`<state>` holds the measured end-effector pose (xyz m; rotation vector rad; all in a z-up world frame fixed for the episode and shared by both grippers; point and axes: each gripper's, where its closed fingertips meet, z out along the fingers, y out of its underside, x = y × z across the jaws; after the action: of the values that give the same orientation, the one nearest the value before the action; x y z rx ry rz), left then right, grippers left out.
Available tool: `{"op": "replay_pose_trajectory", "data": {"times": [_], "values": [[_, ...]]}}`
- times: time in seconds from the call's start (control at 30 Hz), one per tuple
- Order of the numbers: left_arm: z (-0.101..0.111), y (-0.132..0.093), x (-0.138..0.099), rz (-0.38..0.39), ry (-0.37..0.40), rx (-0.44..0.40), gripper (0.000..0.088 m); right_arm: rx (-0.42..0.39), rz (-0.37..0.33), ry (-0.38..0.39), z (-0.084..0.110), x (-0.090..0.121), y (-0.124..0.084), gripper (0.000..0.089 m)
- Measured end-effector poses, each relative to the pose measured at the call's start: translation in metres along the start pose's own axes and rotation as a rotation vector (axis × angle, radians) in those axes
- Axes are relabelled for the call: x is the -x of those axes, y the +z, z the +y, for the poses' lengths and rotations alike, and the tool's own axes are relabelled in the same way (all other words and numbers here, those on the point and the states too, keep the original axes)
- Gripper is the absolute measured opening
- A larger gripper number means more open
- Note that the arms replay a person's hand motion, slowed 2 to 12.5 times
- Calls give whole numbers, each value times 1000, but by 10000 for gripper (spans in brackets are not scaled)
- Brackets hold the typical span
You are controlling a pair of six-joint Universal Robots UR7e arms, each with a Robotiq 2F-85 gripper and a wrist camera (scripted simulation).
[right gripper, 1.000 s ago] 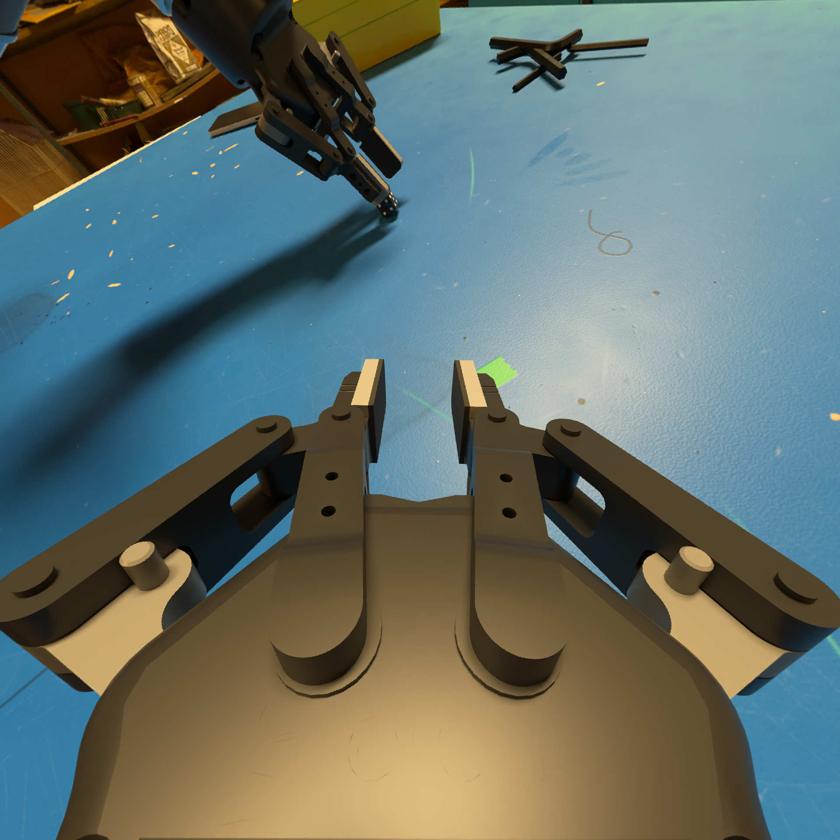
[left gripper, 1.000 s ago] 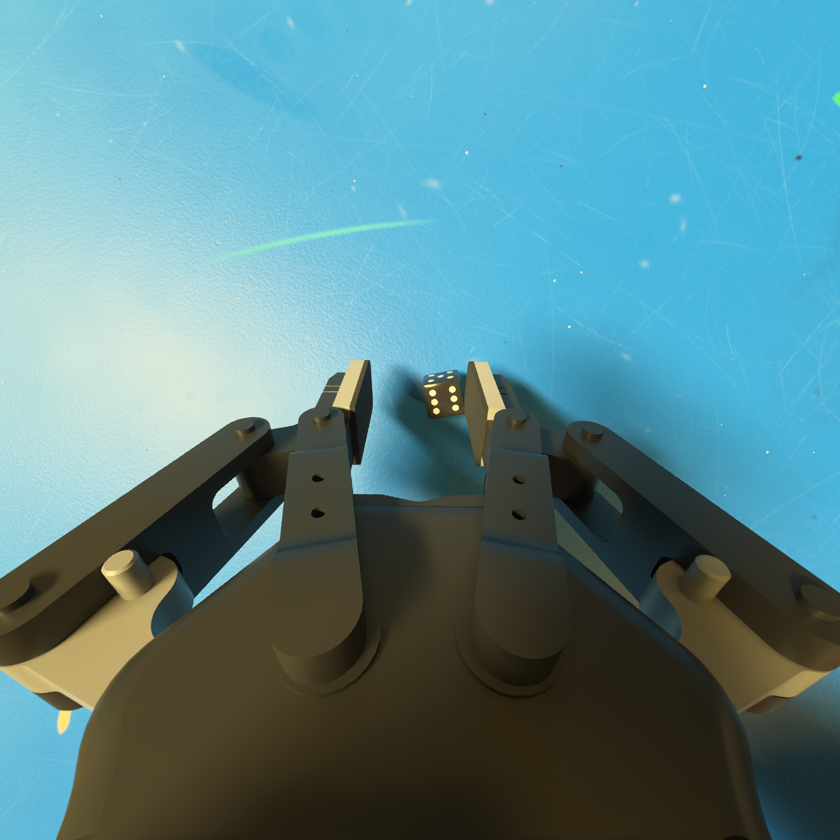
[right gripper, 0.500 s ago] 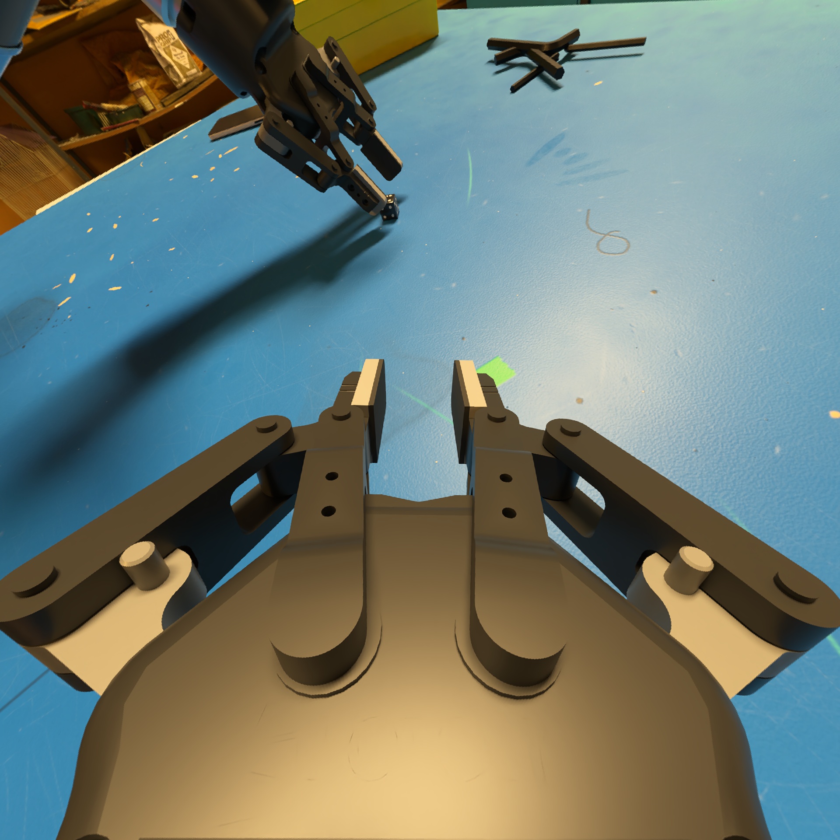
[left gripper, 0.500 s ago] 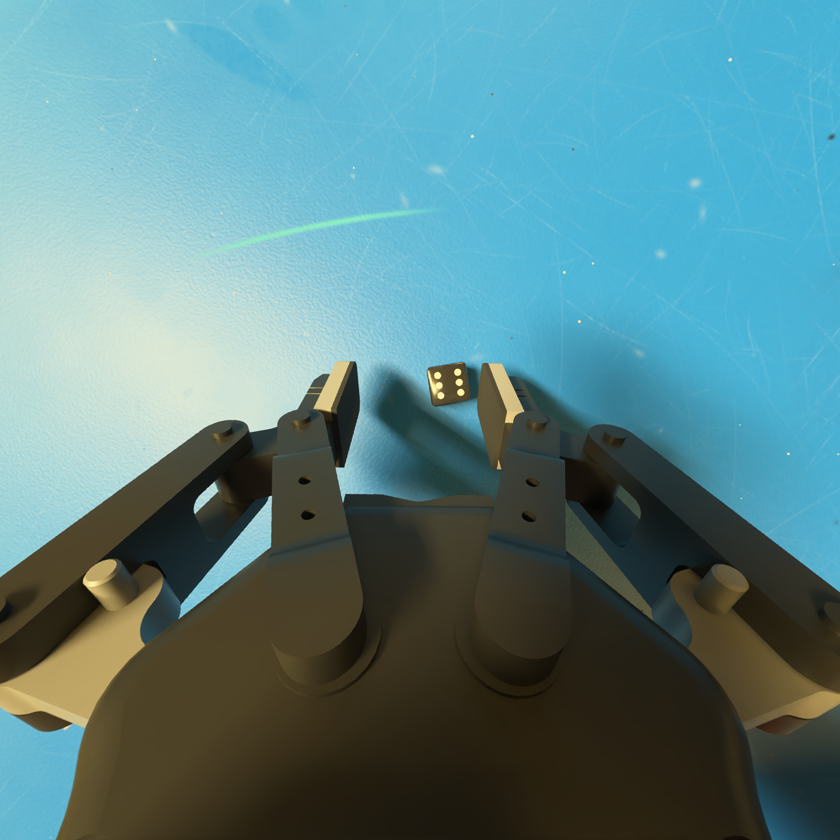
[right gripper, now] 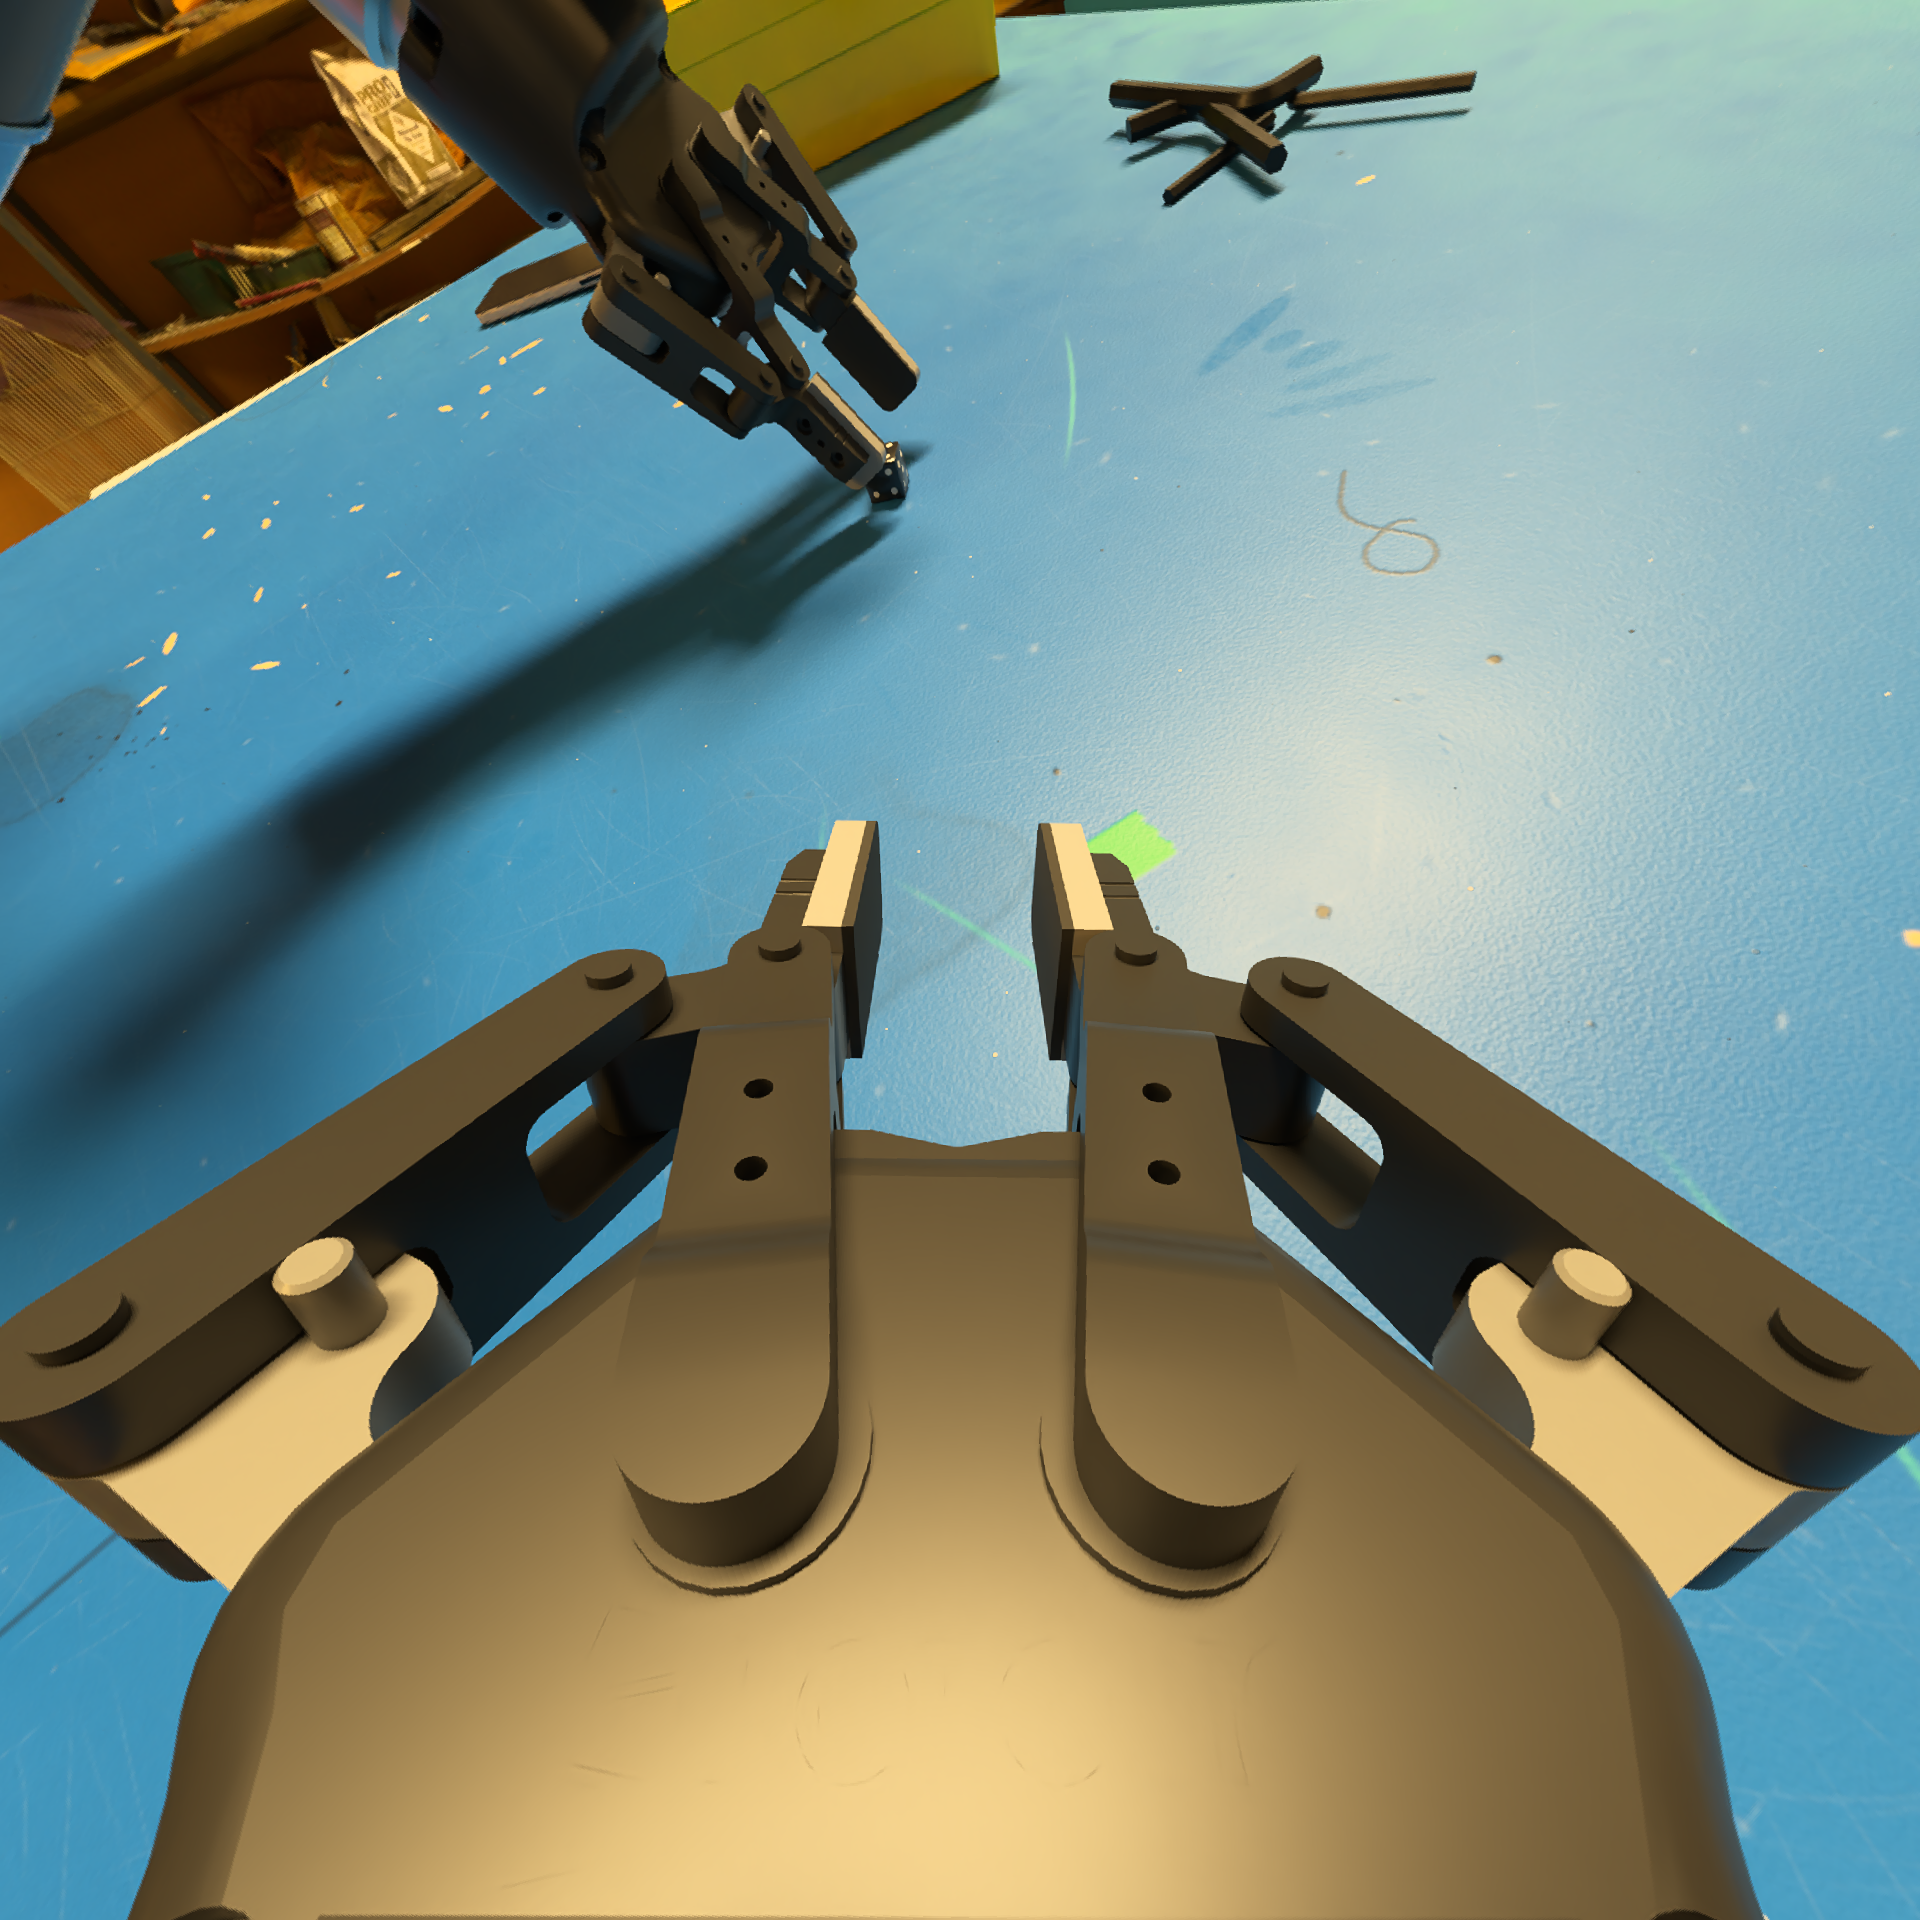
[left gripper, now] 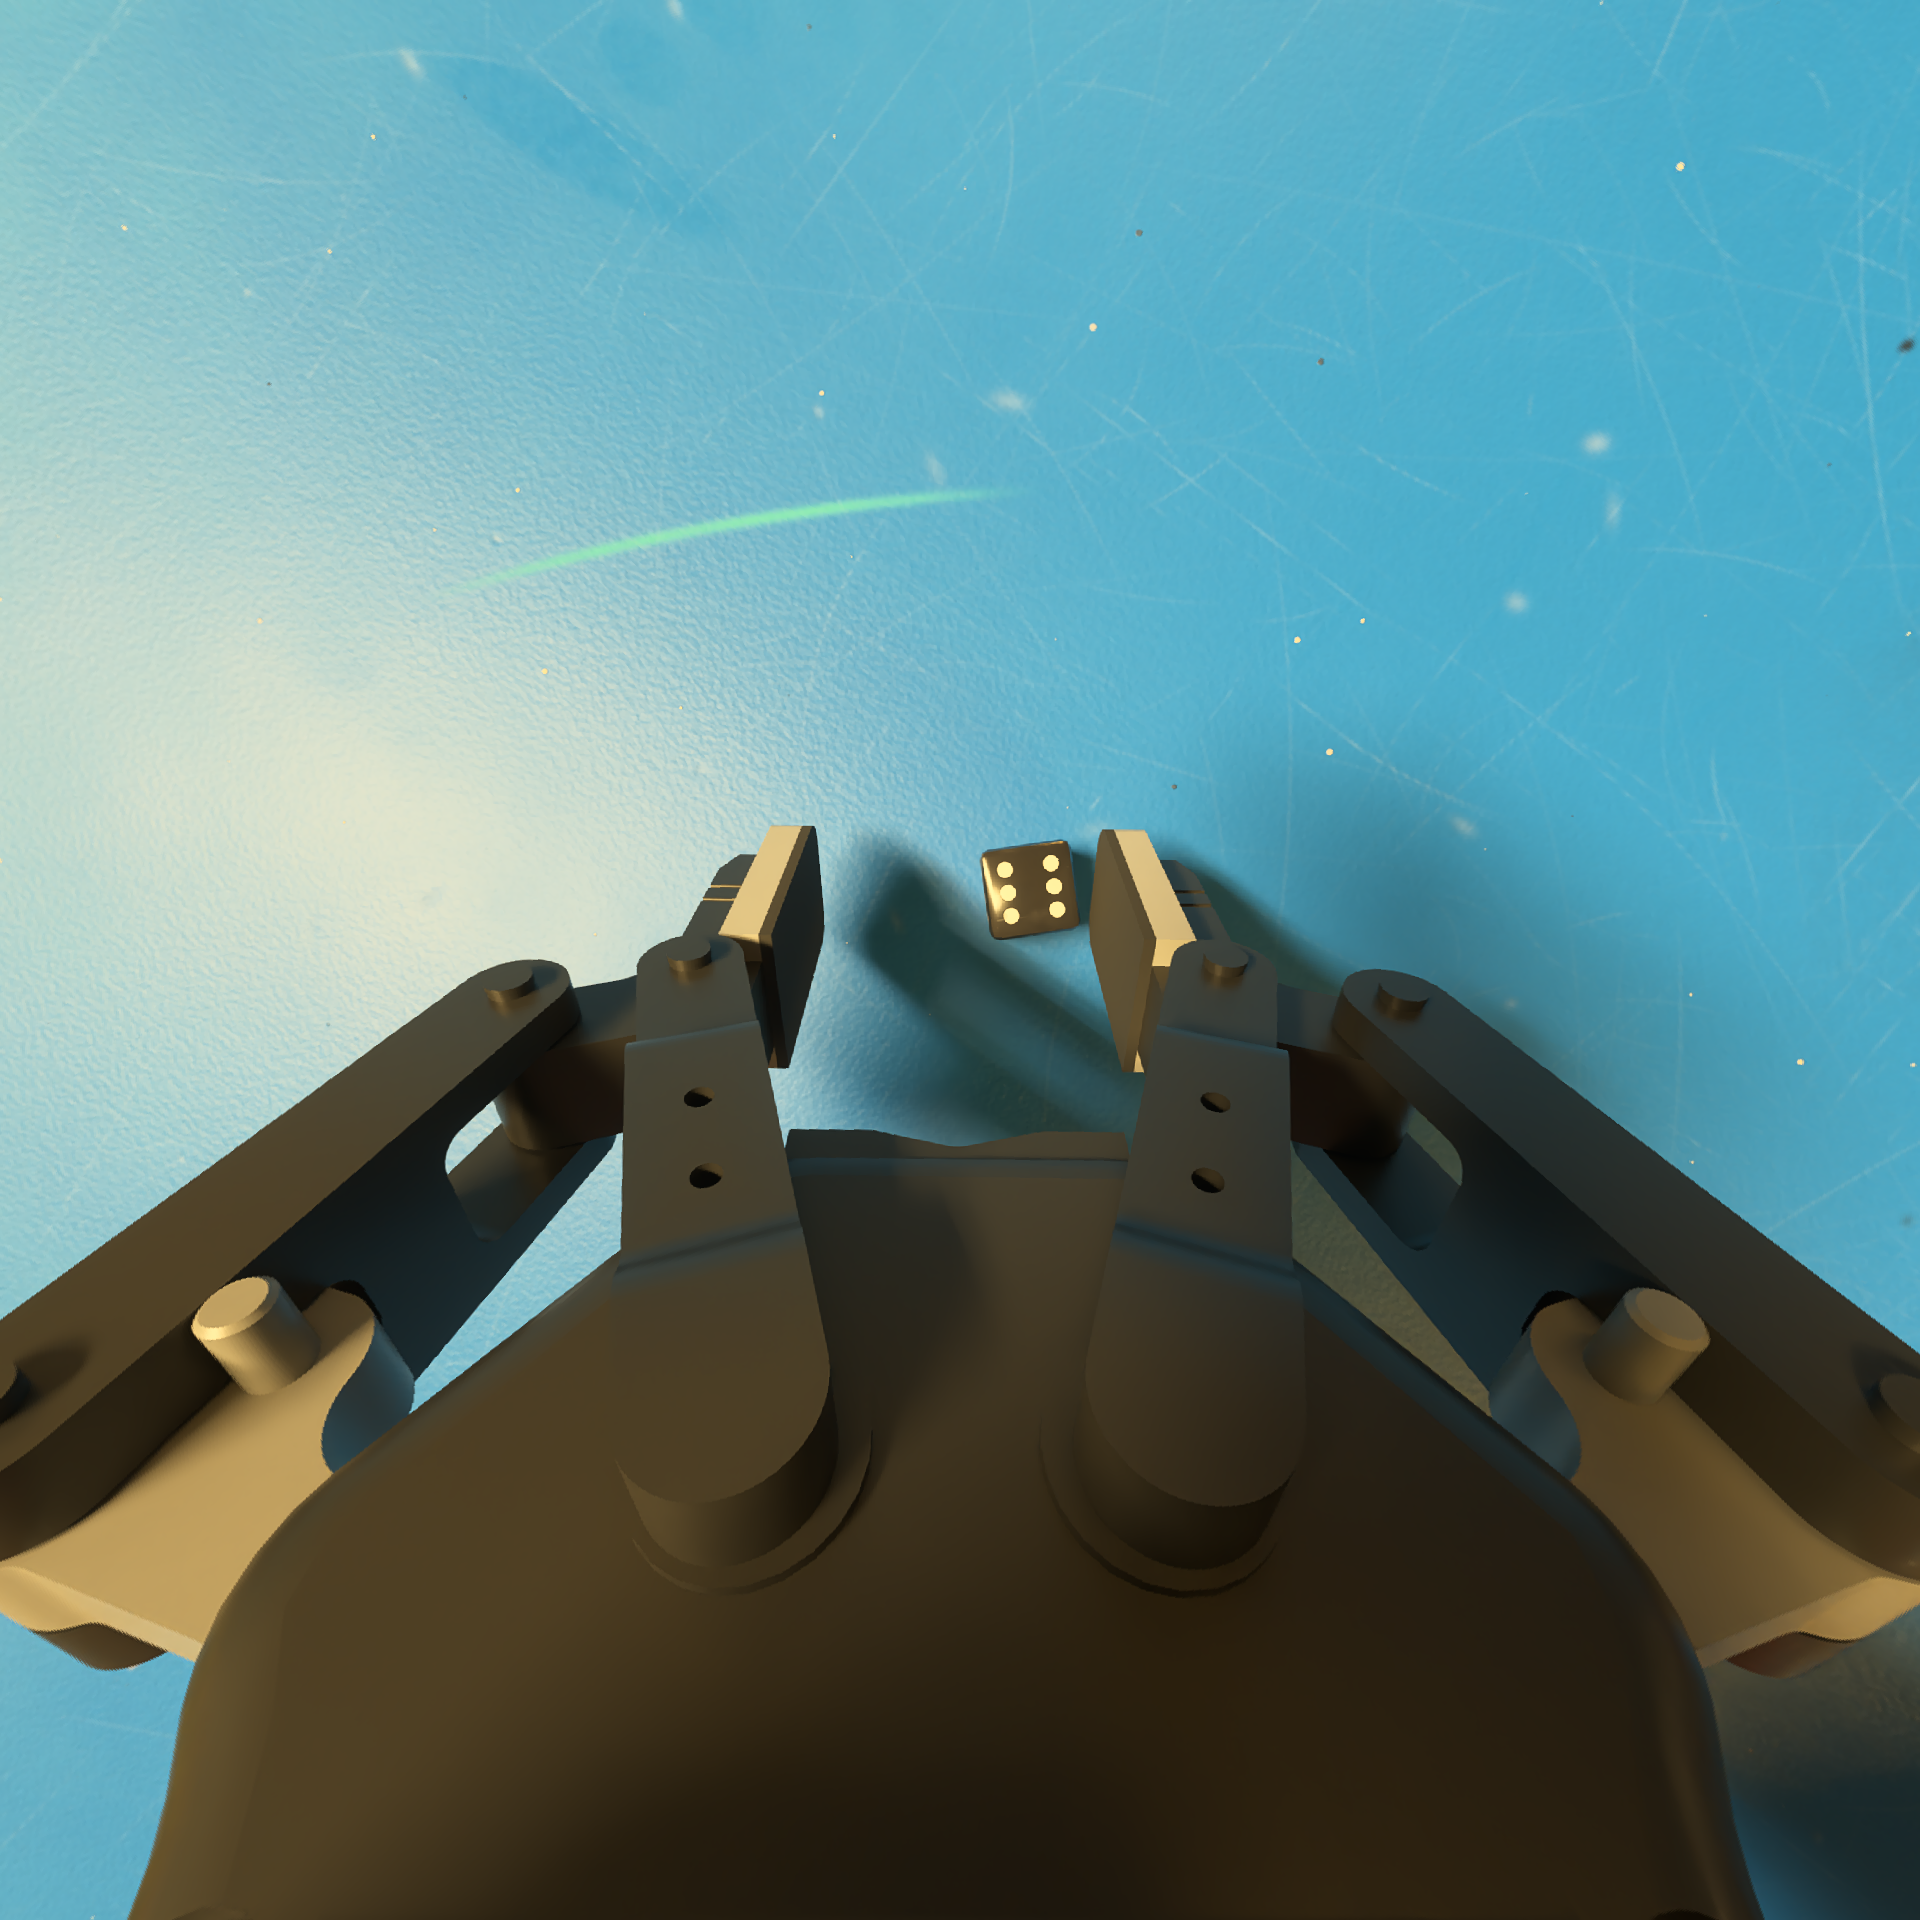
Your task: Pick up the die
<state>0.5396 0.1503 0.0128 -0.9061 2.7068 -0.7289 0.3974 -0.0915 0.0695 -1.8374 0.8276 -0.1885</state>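
While the left gripper point(left gripper: 961, 894) gapes, the dark cubic die point(left gripper: 1027, 888) rests on scuffed blue table point(left gripper: 1351, 416).

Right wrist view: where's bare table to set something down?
Free: the blue tabletop right of the right hand, below the pencilled loop. Also the shadowed stretch on its left. Crowded: upper left, where the left hand stands over the small black die, and the black sticks beside the yellow box.
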Motion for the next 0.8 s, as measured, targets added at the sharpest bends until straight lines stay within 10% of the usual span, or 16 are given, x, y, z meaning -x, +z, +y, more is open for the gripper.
{"op": "replay_pose_trajectory", "data": {"times": [0.8], "values": [[1,0,1,-32,5,21,426,-2,2,6,0,-1,0,267]]}}
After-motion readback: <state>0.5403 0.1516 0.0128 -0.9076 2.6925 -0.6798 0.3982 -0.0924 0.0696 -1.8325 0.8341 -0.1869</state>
